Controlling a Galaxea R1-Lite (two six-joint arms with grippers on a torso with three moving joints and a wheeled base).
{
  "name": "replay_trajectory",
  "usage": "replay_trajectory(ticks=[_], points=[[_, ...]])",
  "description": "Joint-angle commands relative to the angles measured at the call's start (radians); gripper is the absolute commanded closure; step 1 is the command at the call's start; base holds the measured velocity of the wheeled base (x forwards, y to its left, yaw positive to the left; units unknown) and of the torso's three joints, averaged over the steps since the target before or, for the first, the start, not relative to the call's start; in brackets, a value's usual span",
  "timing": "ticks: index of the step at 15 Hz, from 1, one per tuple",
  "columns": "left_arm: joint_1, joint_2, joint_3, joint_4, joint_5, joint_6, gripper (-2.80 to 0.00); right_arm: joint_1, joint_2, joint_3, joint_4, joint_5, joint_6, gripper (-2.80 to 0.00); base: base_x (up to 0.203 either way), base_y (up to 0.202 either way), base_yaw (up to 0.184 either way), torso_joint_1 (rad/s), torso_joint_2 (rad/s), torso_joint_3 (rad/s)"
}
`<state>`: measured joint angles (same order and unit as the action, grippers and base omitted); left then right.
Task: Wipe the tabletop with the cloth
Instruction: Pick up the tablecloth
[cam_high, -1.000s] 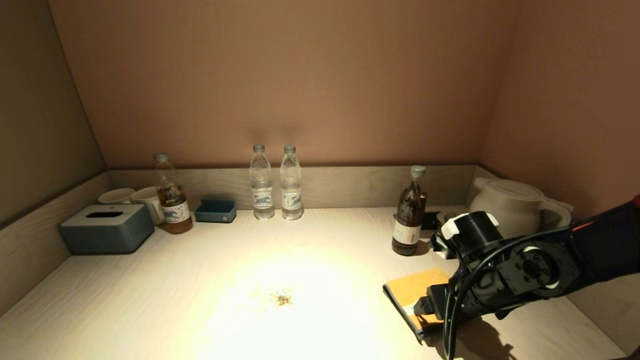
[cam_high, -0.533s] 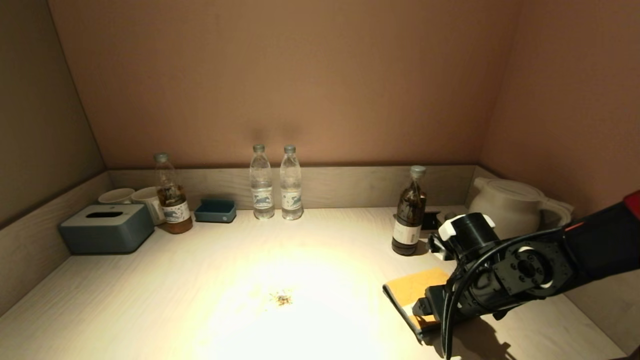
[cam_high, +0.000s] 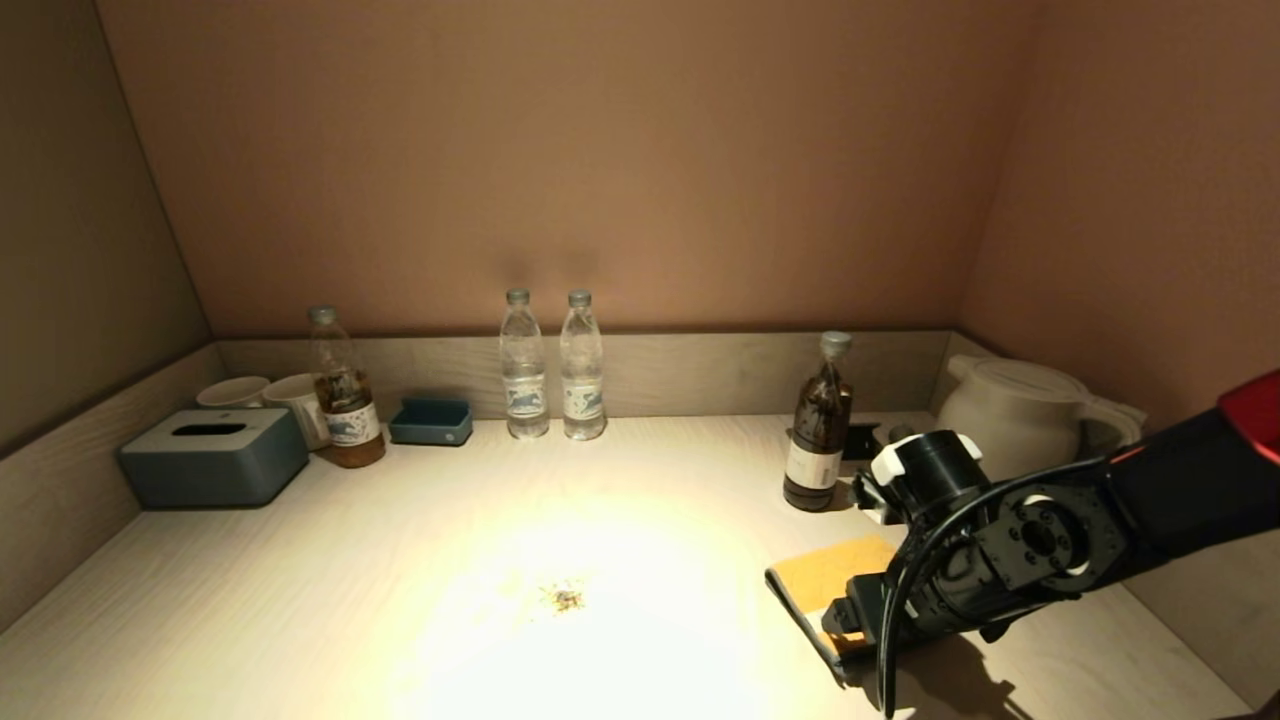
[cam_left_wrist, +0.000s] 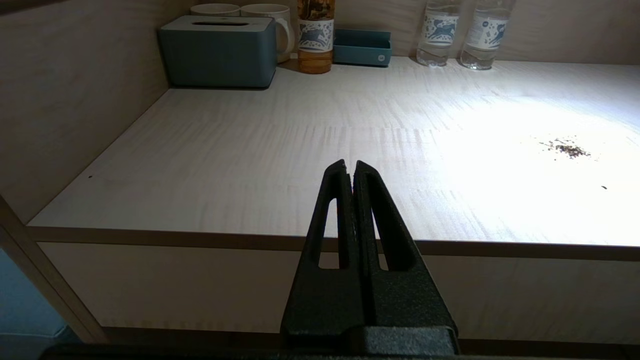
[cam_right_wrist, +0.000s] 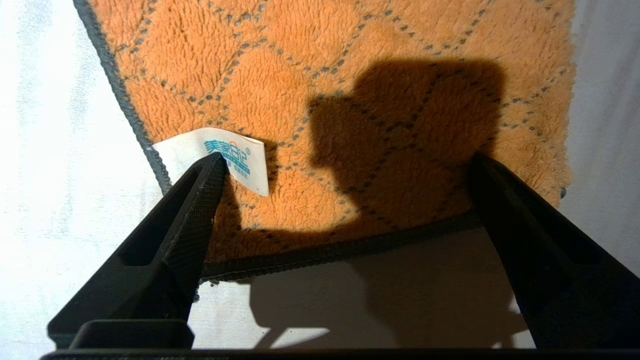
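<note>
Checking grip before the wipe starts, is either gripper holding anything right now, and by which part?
Nothing is held. The right gripper is open over the cloth, fingers spread across its near edge. The left gripper is shut on nothing, off the tabletop's front edge.

I see plain brownish walls (cam_high: 560, 150) on 3 sides, back, left & right of frame. A bright light pool (cam_high: 600, 600) sits lower centre; corners & upper frame stay dim.

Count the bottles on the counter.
4: one with brown liquid at back left beside the mugs, two clear water bottles at back centre, one dark bottle near the kettle. None seems hidden.
</note>
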<state>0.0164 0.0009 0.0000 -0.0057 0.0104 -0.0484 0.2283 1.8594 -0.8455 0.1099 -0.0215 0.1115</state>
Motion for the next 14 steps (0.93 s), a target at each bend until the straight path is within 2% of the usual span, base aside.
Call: replay_trajectory(ticks=[1,2,14], points=[[0.000,0.001,0.000,0.000,0.000,-0.001,0.00,0.000,0.010,0.002,-0.016,-0.002,-0.001,-2.80,0.000,0.000,0.000,0.000,0.00,0.000],[0.000,0.001,0.000,0.000,0.000,-0.001,0.00,0.000,0.010,0.002,-0.021,-0.002,0.000,0.00,0.000,0.000,0.000,0.000,0.00,0.000],[0.000,0.001,0.000,0.000,0.000,-0.001,0.00,0.001,0.023,0.000,-0.022,0.000,0.000,0.00,0.000,0.000,0.000,0.000,0.00,0.000]])
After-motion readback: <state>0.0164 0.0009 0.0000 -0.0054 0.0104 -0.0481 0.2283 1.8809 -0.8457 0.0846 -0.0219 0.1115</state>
